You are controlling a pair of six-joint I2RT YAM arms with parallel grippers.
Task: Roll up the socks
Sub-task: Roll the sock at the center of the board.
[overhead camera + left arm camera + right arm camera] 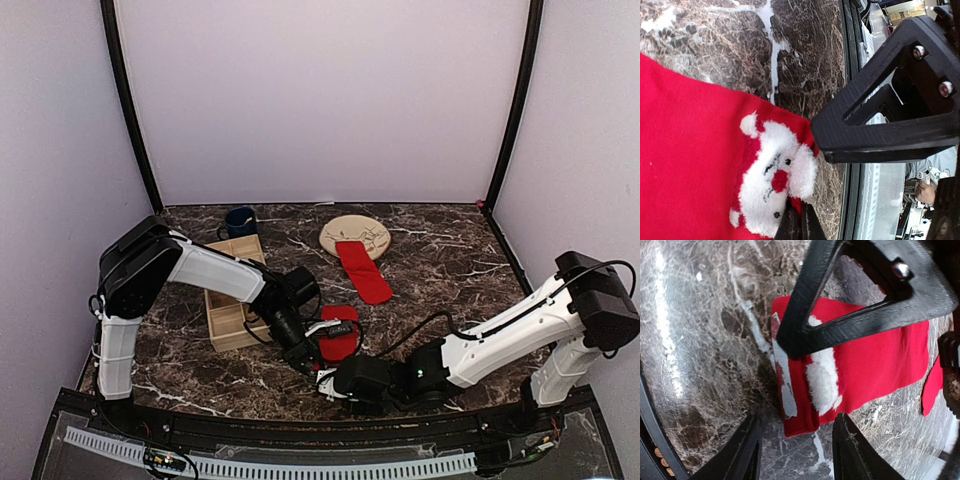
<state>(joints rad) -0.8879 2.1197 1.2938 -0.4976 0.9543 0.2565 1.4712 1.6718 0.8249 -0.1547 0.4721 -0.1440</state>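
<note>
One red sock (685, 165), white Santa face (772, 175)

Your left gripper (809, 179) has its jaws nearly shut, with the edge of the red sock (690, 165) held between them. The sock's white bearded face marking (767, 175) sits right at the fingertips, and dark marble tabletop (800, 55) shows beyond them.

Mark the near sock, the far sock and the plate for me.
near sock (342, 346), top view, bare red fabric at its near end.
far sock (365, 275), top view, middle of its length.
plate (350, 227), top view, uncovered part beyond the far sock.
</note>
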